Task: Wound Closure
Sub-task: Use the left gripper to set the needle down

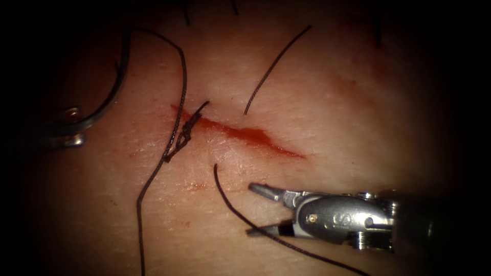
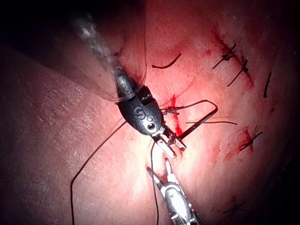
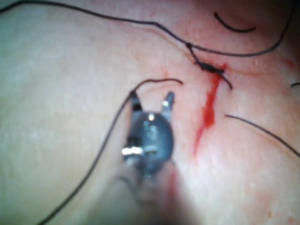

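The cut (image 1: pixel 250 135) runs slantwise across the tissue, wet with red fluid, and a knot (image 1: pixel 184 135) is tied at its left end. To the left of the cut, my left tool (image 1: pixel 74 125) is open at the curved needle (image 1: pixel 115 92) near the end away from the thread; the needle is out of the tissue. A long thread (image 1: pixel 181 76) runs from the needle's far end down past the knot. The left wrist view shows the needle at the same open jaws. Below the cut, my right tool (image 1: pixel 251 210) is open and holds nothing. A thread tail (image 1: pixel 230 204) crosses its lower jaw.
The tail of the thread (image 1: pixel 276 64) through the tissue lies above the cut. The needle's thread trails on past the knot toward the lower edge. Several older tied stitches (image 2: pixel 234 56) sit farther along the tissue. In the right wrist view the knot (image 3: pixel 206 67) lies ahead of the open right tool (image 3: pixel 151 98).
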Tool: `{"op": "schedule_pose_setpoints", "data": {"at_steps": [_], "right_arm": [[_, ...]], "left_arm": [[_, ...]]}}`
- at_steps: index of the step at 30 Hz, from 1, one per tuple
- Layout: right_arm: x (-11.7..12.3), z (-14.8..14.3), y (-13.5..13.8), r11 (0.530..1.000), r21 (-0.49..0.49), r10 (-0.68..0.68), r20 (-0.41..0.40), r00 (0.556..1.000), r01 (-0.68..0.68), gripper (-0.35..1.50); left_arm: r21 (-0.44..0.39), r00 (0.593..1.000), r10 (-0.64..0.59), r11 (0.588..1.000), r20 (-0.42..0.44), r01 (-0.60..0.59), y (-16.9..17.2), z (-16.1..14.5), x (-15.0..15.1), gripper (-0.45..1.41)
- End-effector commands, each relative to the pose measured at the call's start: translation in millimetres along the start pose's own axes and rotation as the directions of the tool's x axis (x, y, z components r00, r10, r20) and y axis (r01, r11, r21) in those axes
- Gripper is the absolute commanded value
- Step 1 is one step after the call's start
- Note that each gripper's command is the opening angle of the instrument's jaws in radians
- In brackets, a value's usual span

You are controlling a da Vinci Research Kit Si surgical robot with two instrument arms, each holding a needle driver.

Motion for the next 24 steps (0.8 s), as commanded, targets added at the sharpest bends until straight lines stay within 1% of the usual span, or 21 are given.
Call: {"op": "schedule_pose_setpoints", "data": {"at_steps": [1,4,8,12,15,16,18,19,20,24], "right_arm": [[-1.3,-3.1,-0.4,1.0,0.004,0.015,0.004,1.0,-0.015,1.33],[-2.3,-7.5,-0.2,0.999,-0.017,0.032,0.021,0.999,-0.032,1.33],[-3.9,-12.4,0.5,0.996,-0.07,0.054,0.028,0.998,-0.052,1.31],[-5.9,-16.7,1.9,0.987,-0.137,0.091,0.027,0.995,-0.087,1.28],[-7.4,-19.7,3.1,0.975,-0.195,0.117,0.03,0.993,-0.109,1.28],[-8.4,-21.4,3.8,0.966,-0.228,0.132,0.03,0.991,-0.121,1.26],[-9.2,-22.7,4.2,0.958,-0.255,0.143,0.034,0.989,-0.13,1.26],[-9.7,-23.4,4.4,0.953,-0.272,0.15,0.036,0.988,-0.135,1.26],[-10.3,-24.2,4.6,0.945,-0.294,0.16,0.043,0.986,-0.14,1.26],[-11.1,-25.5,4.9,0.935,-0.321,0.177,0.056,0.983,-0.15,1.25]], "left_arm": [[-0.008,1.0,-0.006,1.0,-0.002,0.006,0.9,1.0,0.0,-0.45],[-0.018,1.0,-0.01,1.0,-0.012,0.01,1.4,1.5,1.1,-0.45],[-0.055,0.999,-0.016,0.998,-0.038,0.014,2.0,2.7,2.7,-0.45],[-0.108,0.998,-0.03,0.994,-0.061,0.023,2.4,5.6,5.2,-0.45],[-0.145,0.995,-0.048,0.989,-0.087,0.035,2.1,8.6,7.9,-0.45],[-0.167,0.992,-0.052,0.985,-0.114,0.032,1.4,10.9,9.8,-0.45],[-0.184,0.989,-0.059,0.982,-0.137,0.033,0.5,13.4,11.3,-0.45],[-0.191,0.988,-0.057,0.981,-0.143,0.029,0.1,14.5,11.7,-0.45],[-0.208,0.988,-0.051,0.978,-0.144,0.02,-0.8,16.7,12.2,-0.45],[-0.231,0.99,-0.047,0.973,-0.135,0.015,-2.0,22.0,11.5,-0.45]]}}
